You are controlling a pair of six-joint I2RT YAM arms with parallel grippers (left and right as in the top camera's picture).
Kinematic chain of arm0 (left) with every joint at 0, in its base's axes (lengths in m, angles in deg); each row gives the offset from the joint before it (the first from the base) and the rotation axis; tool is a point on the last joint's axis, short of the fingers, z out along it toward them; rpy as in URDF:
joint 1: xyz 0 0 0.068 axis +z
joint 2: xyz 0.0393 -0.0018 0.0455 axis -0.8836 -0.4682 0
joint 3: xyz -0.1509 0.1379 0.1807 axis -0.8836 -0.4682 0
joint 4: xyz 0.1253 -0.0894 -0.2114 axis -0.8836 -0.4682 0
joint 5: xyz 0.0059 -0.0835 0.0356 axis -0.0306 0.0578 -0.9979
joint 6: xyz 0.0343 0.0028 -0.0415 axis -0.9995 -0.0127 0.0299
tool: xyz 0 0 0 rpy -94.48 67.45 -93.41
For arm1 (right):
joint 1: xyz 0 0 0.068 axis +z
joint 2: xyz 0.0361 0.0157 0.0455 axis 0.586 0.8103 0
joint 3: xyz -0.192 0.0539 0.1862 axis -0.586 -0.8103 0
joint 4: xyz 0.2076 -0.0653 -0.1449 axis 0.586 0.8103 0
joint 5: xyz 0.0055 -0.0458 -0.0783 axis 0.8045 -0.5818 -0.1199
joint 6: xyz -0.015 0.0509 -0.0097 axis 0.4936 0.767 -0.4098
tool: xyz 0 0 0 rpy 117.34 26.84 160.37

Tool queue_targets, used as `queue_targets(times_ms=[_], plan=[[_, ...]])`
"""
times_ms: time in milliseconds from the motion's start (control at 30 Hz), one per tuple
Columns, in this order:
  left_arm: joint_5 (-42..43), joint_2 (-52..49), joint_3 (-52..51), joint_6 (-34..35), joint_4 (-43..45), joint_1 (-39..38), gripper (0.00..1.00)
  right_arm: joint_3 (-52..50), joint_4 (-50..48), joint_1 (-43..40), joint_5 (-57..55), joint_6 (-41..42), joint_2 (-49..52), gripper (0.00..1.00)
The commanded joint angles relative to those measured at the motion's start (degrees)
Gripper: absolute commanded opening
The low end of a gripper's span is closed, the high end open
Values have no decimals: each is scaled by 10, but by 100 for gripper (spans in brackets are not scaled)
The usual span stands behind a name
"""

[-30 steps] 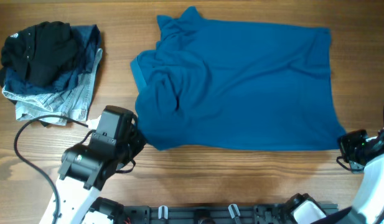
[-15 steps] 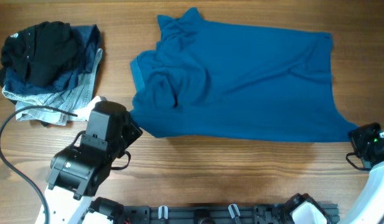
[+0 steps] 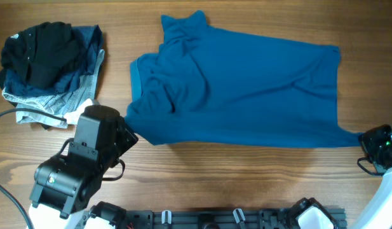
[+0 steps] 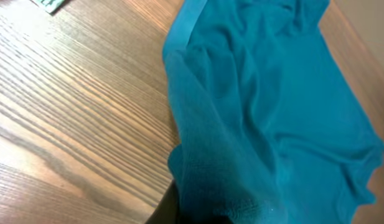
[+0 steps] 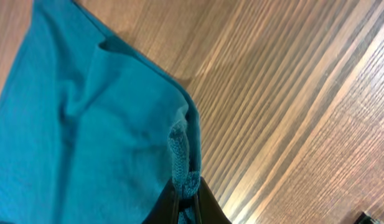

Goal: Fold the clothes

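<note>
Two grippers: left gripper (image 3: 130, 135), right gripper (image 3: 363, 136), each clamped on a near corner of the clothes (image 3: 240, 89).
Far left: dark garment pile (image 3: 49, 63).

Wooden table (image 3: 259, 172), light brown, visible grain. Dark rail (image 3: 215, 218) along near edge. Even, soft lighting.

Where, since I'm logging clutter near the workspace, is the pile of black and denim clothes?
In the overhead view the pile lies at the far left of the table, apart from the blue garment on its right and just beyond the left gripper.
</note>
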Motion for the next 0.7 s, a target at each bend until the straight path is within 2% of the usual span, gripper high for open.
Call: queue_targets(times_ms=[0, 133, 433, 667], plan=[[-44, -2, 10, -11, 23, 5, 4, 15, -12, -2, 1, -12, -2, 4], [-84, -49, 10, -14, 75, 5, 4, 15, -34, -2, 3, -9, 36, 4], [-84, -231, 10, -30, 199, 5, 4, 15, -78, -1, 35, -2, 130, 4], [-88, -283, 10, -61, 298, 5, 4, 15, -145, 38, 35, 2, 153, 4]])
